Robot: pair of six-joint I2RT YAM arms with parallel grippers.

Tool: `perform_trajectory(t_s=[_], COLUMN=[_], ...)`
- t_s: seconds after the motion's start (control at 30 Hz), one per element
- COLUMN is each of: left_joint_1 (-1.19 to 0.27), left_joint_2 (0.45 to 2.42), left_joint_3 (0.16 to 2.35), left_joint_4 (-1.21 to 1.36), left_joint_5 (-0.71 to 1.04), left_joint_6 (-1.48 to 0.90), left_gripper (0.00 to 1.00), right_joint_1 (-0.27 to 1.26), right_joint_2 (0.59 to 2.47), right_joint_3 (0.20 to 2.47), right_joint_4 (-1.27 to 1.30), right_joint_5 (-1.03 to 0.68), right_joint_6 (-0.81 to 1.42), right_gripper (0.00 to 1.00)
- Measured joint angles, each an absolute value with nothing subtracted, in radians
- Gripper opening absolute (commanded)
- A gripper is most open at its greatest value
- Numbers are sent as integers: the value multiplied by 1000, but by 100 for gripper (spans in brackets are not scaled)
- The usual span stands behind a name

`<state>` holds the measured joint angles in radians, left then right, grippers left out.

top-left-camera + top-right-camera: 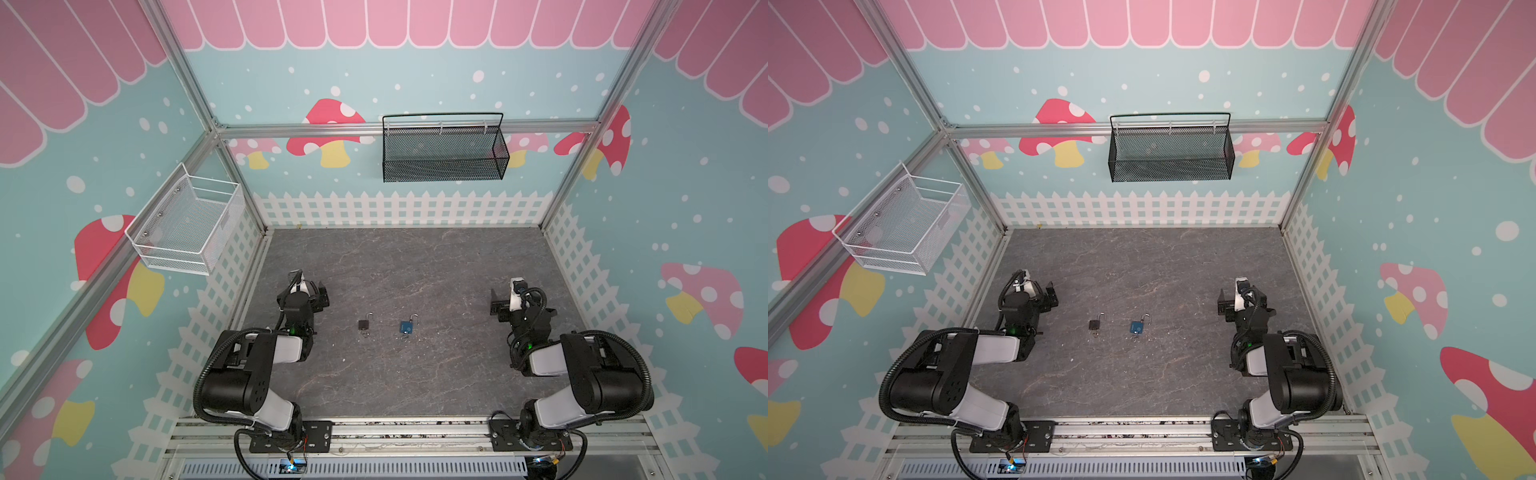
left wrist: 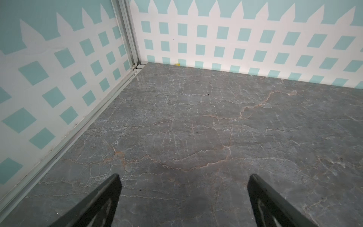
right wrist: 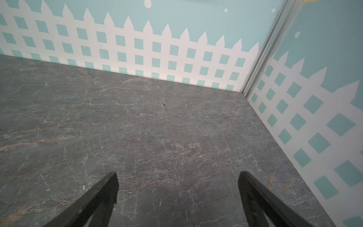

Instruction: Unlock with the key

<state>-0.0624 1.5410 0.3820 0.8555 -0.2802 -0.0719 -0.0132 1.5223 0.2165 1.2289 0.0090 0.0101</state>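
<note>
Dark padlock [image 1: 364, 325]: lies flat on the grey marbled surface [image 1: 415, 382], left of centre in both top views, shackle toward the back wall
Blue padlock [image 1: 406, 327]: flat on the surface just beside the dark one, to its right, not touching it, shackle the same way
Keys: a small metal piece [image 1: 365, 333] shows at the dark lock's near end and another [image 1: 404, 336] at the blue lock's; they look like keys on rings, but whether they sit in the keyways is too small to tell
Shackles: too small to say whether they are seated or sprung
Left jaws: spread wide and holding nothing, over bare surface near the left wall; both locks are well apart from them, toward the centre
Right jaws: spread wide and holding nothing, near the right wall; the blue lock is the nearer one, yet well apart
Wrist views: neither shows a lock or key, only surface and fence-print walls
Handling, as a judgement: small, rigid and light metal bodies, likely to slide on the smooth surface; the keys are thin and easy to lose from a grip
Where to take hold: one pair of jaws across a lock body's flat faces, the other on the key's bow
</note>
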Motion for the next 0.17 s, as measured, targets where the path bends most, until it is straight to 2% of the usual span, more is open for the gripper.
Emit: perform_trajectory(t_s=[0.17], left_joint_1=[-60], left_joint_2=[1541], left_joint_3=[382], left_joint_4=[857], left_joint_5=[-276], left_joint_6=[-71], left_gripper=[99], right_joint_1=[-13], right_joint_2=[1522], right_joint_3=[216], right_joint_4=[1231], right_joint_5=[6], right_joint_6=[8], right_gripper=[98])
